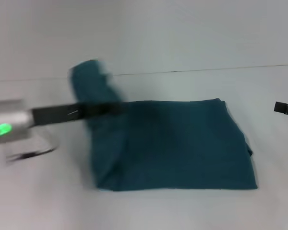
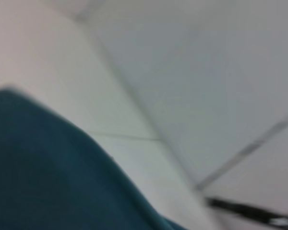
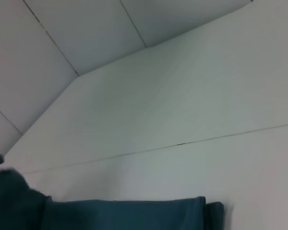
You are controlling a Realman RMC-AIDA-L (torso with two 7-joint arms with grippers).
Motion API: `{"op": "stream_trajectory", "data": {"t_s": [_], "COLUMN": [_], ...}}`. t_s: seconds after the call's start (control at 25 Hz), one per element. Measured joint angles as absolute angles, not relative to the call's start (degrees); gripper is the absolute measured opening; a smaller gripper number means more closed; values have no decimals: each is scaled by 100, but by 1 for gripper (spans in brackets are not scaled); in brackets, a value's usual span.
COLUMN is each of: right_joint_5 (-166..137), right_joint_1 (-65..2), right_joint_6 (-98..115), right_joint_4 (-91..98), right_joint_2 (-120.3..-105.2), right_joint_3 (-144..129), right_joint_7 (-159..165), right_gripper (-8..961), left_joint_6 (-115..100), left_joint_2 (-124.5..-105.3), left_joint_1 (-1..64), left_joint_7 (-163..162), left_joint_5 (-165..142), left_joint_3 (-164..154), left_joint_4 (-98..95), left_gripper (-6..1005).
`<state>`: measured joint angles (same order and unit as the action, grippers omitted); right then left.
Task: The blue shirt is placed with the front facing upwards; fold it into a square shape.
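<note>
The blue shirt (image 1: 173,143) is dark teal and lies on the white table folded into a rough rectangle — plain side up, no print showing. Its right and near edges sit flat and fairly straight. The left end is lifted off the surface — bunched into a raised hump of cloth.

Left arm (image 1: 9,125) reached in from the left edge, roughly level, silver wrist section with a green status light lit. Its dark, narrow forward link ran rightward; left gripper (image 1: 103,109) sat at the raised left part of the blue shirt (image 1: 173,143), apparently clamped on it, fingers too blurred to confirm. Right gripper (image 1: 285,108) was only a dark tip at the right edge, well apart from the left arm, finger state unreadable.
</note>
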<state>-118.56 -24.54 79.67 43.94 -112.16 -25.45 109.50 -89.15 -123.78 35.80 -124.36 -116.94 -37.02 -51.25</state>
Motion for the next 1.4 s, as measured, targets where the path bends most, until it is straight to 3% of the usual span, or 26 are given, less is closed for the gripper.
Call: {"op": "stream_trajectory", "data": {"t_s": [0.44, 0.56, 0.64, 0.96, 1.2, 1.4], "right_joint_5": [-11919, -11996, -12073, -12125, -12536, -12990], "right_joint_1": [-2421, -2447, -2480, -2582, -2753, -3021], "right_joint_6": [8211, 8214, 8215, 8158, 7913, 7632], "right_joint_4": [4427, 4422, 4418, 4400, 4136, 3691], "right_joint_2": [-11156, -11153, -11153, -11184, -11200, -11129], "right_joint_3": [-2592, -2605, -2616, -2698, -2728, -2728], "right_joint_7": [10844, 10814, 10813, 10867, 11109, 11600], "right_gripper": [875, 875, 875, 873, 873, 872], "left_joint_6": [-6822, -6697, -6734, -7215, -7564, -7552], "left_joint_2": [-12463, -12464, -12463, -12463, -12456, -12377], "left_joint_1": [5499, 5740, 5736, 5284, 4597, 3938], "left_joint_7": [-10432, -9657, -9452, -9397, -9429, -9440], "left_joint_5": [-7668, -6864, -6681, -6617, -6658, -7142], "left_joint_3": [-6530, -6584, -6537, -6507, -6831, -7129], "left_joint_4": [-1203, -374, -169, -107, -884, -1838], "left_gripper": [42, 50, 55, 312, 490, 721]}}
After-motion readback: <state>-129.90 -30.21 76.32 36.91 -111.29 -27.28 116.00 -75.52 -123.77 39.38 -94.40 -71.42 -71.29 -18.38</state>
